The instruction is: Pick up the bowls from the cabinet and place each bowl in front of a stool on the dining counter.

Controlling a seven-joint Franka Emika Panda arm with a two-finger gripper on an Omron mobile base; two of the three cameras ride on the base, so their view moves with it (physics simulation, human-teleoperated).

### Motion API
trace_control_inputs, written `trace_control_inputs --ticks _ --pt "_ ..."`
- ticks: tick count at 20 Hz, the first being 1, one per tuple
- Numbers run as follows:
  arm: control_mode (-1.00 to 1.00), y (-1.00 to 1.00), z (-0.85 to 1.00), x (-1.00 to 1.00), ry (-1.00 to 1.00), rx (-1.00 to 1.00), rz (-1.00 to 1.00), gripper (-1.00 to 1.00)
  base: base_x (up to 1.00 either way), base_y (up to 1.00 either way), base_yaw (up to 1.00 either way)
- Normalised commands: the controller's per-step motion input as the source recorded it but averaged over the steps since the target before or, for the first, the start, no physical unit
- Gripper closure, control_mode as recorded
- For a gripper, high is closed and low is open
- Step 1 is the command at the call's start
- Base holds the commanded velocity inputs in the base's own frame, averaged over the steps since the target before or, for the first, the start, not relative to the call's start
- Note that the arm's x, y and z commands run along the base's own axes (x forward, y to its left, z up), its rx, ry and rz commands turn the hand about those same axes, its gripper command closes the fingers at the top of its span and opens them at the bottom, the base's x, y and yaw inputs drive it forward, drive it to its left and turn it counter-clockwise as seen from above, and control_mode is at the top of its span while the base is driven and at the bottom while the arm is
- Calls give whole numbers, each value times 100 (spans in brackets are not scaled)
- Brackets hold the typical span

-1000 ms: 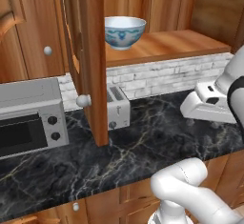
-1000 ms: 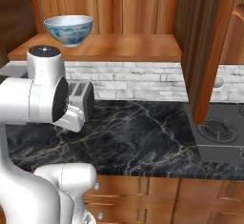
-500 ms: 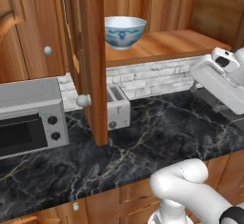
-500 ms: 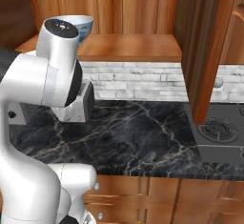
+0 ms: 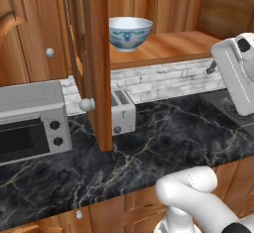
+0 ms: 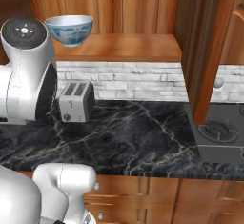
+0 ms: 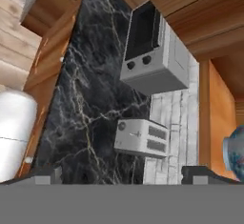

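Reaching for the first bowl is, as we judge it, the step in hand, and we read the scene from the left. At the left end of the worktop (image 5: 149,152) stands a grey toaster oven (image 5: 30,120), and next to it, against the white brick at the back edge, a small toaster (image 5: 122,112). Between the two hangs the open cabinet door (image 5: 96,53) with its round knob, edge-on to us. Beyond it the cabinet (image 6: 119,46) shelf carries the blue-patterned bowl (image 5: 130,32), upright near the shelf's left end and back from its front edge; of a second bowl we can tell nothing. Further right the white arm rises level with the shelf, and in the hand view the end effector (image 7: 128,175) has its two tips spread wide with nothing between them, looking across the worktop with the bowl just at the frame's edge. To do this well, we would swing the hand round until the bowl sits centred between the tips, come in from the open right side of the shelf so the door stays clear, and take one wall of the bowl with a tip inside and a tip outside the rim. We would close gently, since a glazed round wall may slip, then lift before drawing out over the front edge.
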Motion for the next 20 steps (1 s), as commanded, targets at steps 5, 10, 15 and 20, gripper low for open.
trace_control_inputs --ticks 5,10,15,20 --pt "-100 1 63 27 -16 39 -36 -100 0 0 0" --pt "-100 1 41 12 -17 16 -3 -100 0 0 0" --pt "-100 6 0 16 -13 4 4 -100 0 0 0" --pt "-100 29 0 29 -20 0 2 -100 0 0 0"
